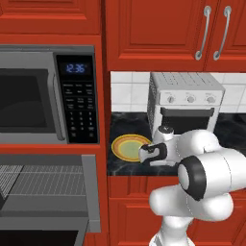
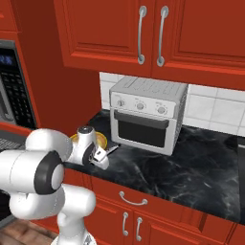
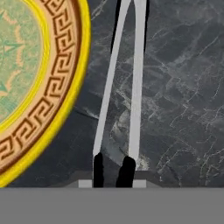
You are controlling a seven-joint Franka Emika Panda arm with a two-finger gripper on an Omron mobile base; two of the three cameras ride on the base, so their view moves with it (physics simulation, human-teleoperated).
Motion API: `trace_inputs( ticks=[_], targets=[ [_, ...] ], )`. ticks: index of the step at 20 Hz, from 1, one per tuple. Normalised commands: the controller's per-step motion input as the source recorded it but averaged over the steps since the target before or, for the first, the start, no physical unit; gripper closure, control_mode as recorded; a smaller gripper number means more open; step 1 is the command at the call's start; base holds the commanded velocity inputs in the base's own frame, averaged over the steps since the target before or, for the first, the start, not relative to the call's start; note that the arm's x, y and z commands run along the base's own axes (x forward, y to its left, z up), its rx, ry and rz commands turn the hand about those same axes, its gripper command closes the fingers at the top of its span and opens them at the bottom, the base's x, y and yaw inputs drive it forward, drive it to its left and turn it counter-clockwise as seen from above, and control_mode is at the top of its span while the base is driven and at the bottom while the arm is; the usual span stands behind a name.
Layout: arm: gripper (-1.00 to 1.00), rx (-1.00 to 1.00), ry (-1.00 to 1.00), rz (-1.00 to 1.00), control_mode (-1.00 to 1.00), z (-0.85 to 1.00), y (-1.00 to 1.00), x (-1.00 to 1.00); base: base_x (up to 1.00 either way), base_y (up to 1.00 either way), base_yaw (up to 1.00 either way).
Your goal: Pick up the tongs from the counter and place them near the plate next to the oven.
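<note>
1. Grey metal tongs were pinched between the nearly closed fingertips of the gripper; the two slim arms ran away from the hand and converged at the far end.
2. The grip sat at the open ends of the arms, probably so the pair stayed squeezed together and could not spring apart.
3. The tongs lay low over the black veined counter, just beside the plate and clear of its yellow rim.
4. In the right base view the gripper hung at the plate's near right edge, left of the toaster oven.
5. Judgement: placement position not yet reached; move onto the plate and release remained.
</note>
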Motion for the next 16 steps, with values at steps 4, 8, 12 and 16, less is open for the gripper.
trace_inputs(
  ticks=[4, 8, 12, 16],
  targets=[
    [1.0, 0.0, -0.03, 0.09, -1.0, -0.76, 0.11, 0.26, 0.0, 0.0, 0.0],
    [1.0, 0.0, -0.05, 0.08, -1.0, -0.59, 0.01, 0.13, 0.0, 0.0, 0.0],
    [-1.0, 0.03, -0.17, 0.08, -1.0, -0.18, -0.02, -0.18, 0.0, 0.0, 0.0],
    [-1.0, 0.09, -0.31, 0.07, -1.0, 0.0, -0.15, -0.63, 0.0, 0.0, 0.0]
  ],
)
